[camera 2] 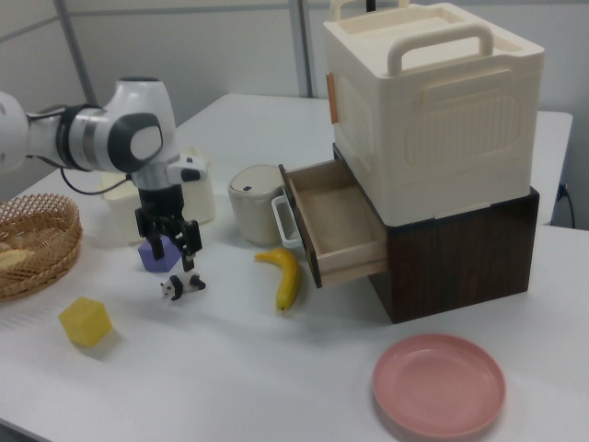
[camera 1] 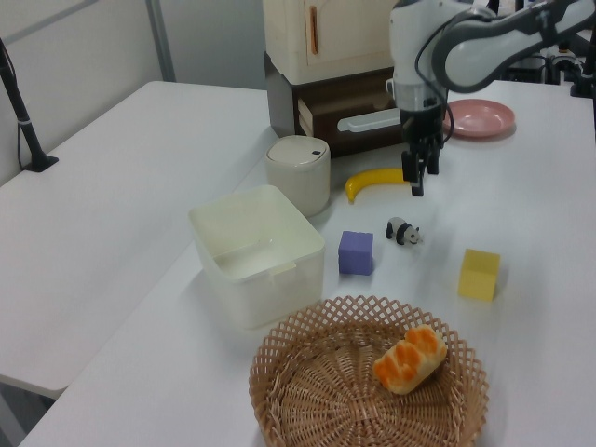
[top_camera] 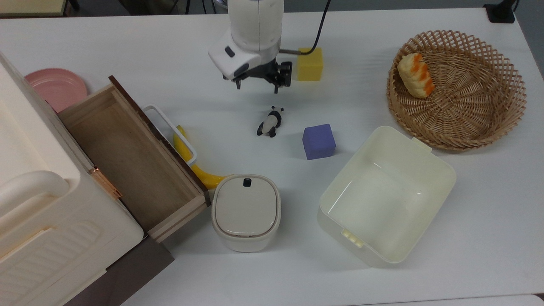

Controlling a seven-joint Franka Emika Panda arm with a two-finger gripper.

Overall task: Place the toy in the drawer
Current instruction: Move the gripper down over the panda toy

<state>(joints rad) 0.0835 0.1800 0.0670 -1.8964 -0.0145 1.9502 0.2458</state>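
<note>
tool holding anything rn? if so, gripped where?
Nothing held. The tool is open and empty above the table, near the toy, which lies untouched on the white surface beside the purple cube.

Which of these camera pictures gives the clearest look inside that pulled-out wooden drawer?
The top view: it looks straight down into the light-wood drawer, showing its whole bare floor. The right view shows the drawer at a slant, with part of its floor. The left view shows the drawer front-on, only its dark front and white handle.

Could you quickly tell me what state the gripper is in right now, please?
Gripper: open, holding nothing; its jaws hang apart above the table, near the toy but not touching it.
</note>
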